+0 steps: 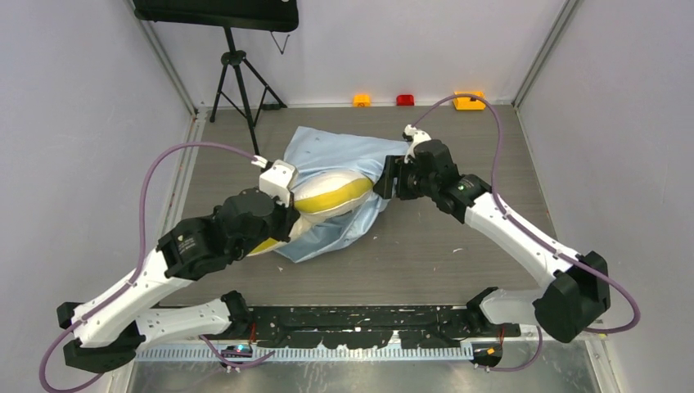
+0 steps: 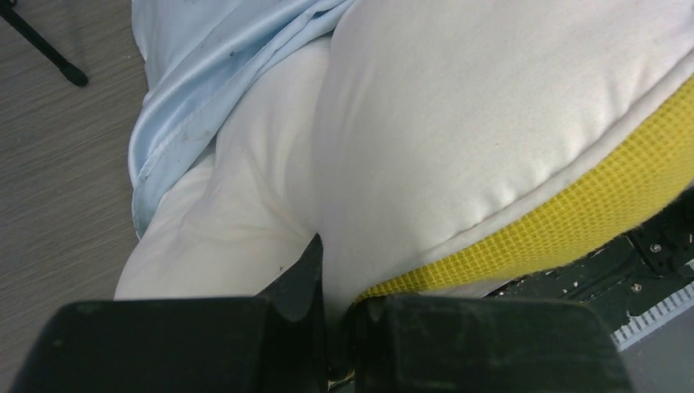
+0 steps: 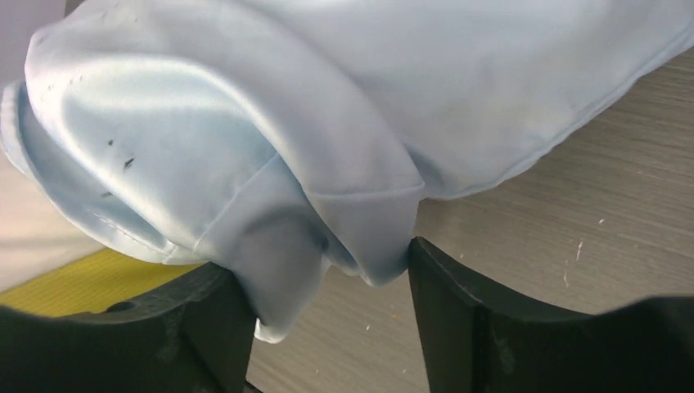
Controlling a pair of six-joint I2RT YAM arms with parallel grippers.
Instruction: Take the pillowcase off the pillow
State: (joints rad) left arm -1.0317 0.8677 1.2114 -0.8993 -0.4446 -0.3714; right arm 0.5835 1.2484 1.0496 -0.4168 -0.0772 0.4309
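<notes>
At the centre of the overhead view: large light-blue, thin, wrinkly fabric pillowcase (image 1: 327,147), partly drawn off. It is covering only the far and lower-right portion of the puffy white rectangular pillow (image 1: 331,195) with the yellow side band, whose near-left end is showing bare. Removal is judged roughly half done, with the sack awaiting sliding clear of the covered end.

Left gripper (image 2: 337,286), entering from the lower left of the frame, is clamping shut on the middle of the pillow's white side just beside the yellow band, its arm bending low and reaching toward centre. Right gripper (image 3: 319,270), coming in from the right of centre, is straddling a bunched hem fold of the pillowcase. Its fingers are standing apart with cloth touching both, and no firm pinch is showing.

Pillow and pillowcase are held up above the grey wood-grain table (image 1: 458,246).
</notes>
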